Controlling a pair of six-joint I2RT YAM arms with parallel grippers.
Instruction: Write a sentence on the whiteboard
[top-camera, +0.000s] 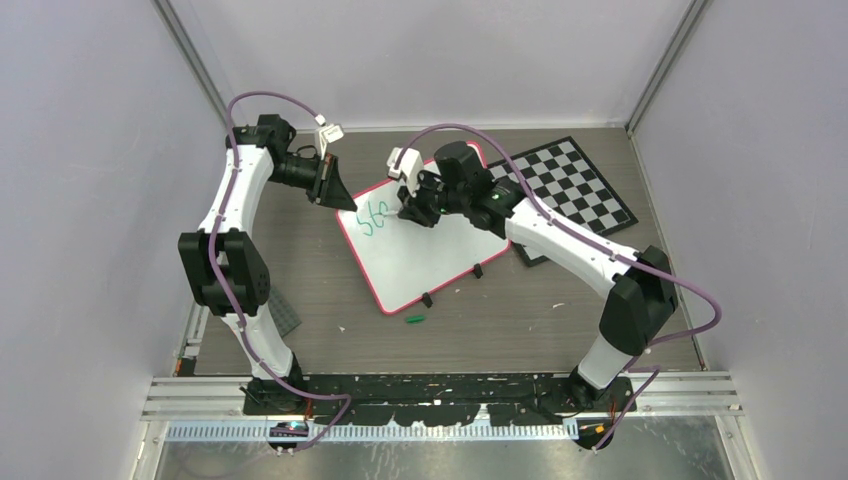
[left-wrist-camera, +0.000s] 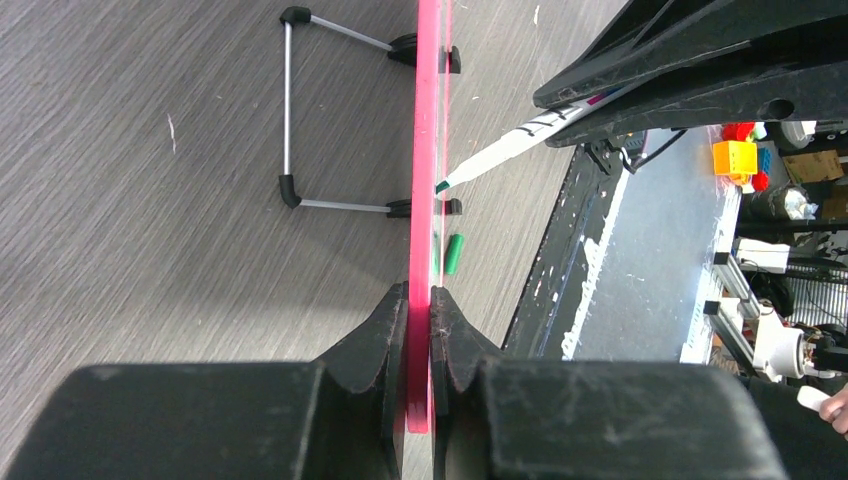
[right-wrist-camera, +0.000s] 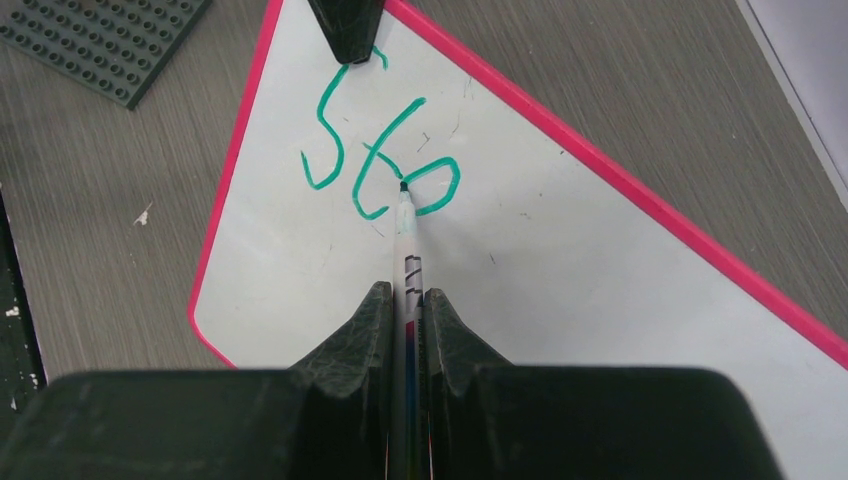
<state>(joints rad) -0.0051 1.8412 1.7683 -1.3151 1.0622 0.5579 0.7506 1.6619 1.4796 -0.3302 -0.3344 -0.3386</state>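
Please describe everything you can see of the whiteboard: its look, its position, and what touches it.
The whiteboard is a flat white rectangle with rounded corners and a thin pink-red rim that looks like plastic. Two small black clips sit on its near edge, and a wire stand shows behind it. It sits skewed on the table. The left fingers clamp its far left corner. A marker, held in the right fingers, touches the last of three green letters.

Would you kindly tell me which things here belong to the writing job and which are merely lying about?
In use: whiteboard, green writing, marker, left hand pinching the rim, right hand gripping the marker.
Lying about: checkered board, grey studded plate, small green piece beside the whiteboard.
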